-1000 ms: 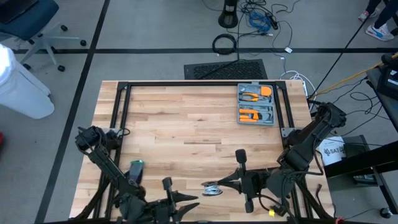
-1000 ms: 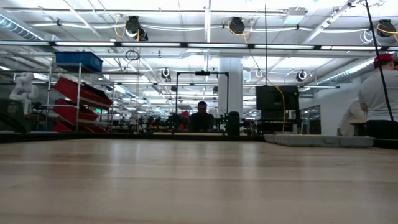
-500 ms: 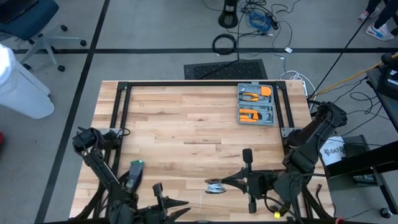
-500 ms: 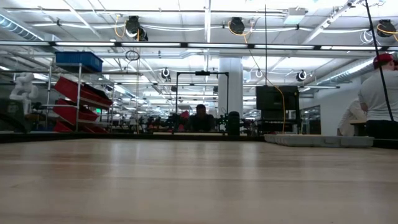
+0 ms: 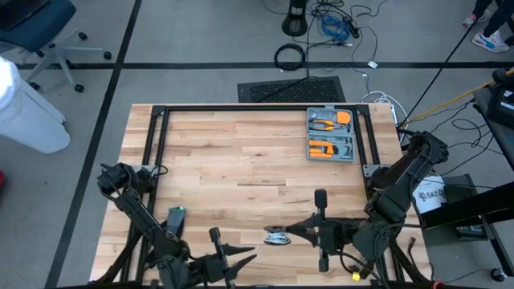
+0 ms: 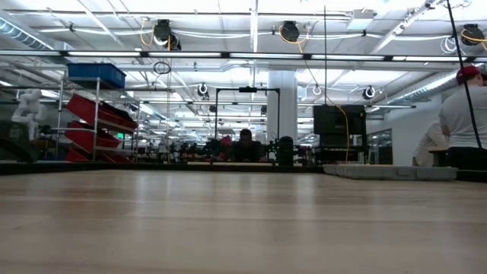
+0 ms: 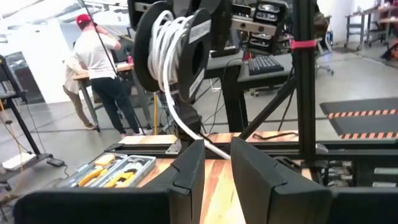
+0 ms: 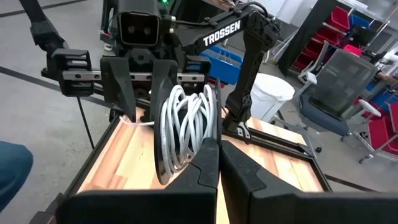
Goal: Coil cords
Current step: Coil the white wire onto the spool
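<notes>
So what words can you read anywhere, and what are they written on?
"TROSSEN": white letters on the left arm, seen in the right wrist view behind the coiled white cord.
"SAT...": part of a white label beside the table in the high view; the rest is cut off.
Nothing else is readable.

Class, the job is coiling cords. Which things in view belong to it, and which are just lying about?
Belongs: coiled white cord, right hand gripping it, left hand facing it.
Lying about: grey tool tray, black cable ring on the floor, blue and black wires, white bin.
</notes>
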Available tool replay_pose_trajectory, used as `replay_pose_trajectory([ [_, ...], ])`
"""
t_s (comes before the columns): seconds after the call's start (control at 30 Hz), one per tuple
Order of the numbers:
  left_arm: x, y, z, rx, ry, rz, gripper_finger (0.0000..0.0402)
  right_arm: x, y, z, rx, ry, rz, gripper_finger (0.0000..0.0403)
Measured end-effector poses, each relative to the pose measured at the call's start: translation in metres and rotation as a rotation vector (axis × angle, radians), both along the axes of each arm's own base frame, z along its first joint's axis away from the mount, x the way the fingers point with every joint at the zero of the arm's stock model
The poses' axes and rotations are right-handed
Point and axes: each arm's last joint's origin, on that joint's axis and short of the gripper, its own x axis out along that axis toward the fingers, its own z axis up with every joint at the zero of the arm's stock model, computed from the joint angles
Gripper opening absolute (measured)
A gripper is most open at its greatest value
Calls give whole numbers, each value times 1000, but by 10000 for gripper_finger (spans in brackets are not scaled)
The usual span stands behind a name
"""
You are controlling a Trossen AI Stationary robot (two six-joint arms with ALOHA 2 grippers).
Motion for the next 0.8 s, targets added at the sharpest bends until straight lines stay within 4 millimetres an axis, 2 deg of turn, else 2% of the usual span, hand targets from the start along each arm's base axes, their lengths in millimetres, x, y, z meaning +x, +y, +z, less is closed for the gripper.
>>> replay_pose_trajectory([
  [0.17, 0, 0, -2, 149, 57, 11, 85, 0, 0, -2, -8, 15, 2, 0],
  [0.43, -9, -6, 3, 530, 170, 71, 84, -2, 1, -2, 13, 19, 9, 0],
  [0.63, -4, -6, 25, 597, 168, 92, 84, -2, 2, -2, 22, 15, 8, 0],
  [0.8, -1, -10, 38, 763, 184, 47, 84, -2, 2, -2, 29, 13, 7, 0],
])
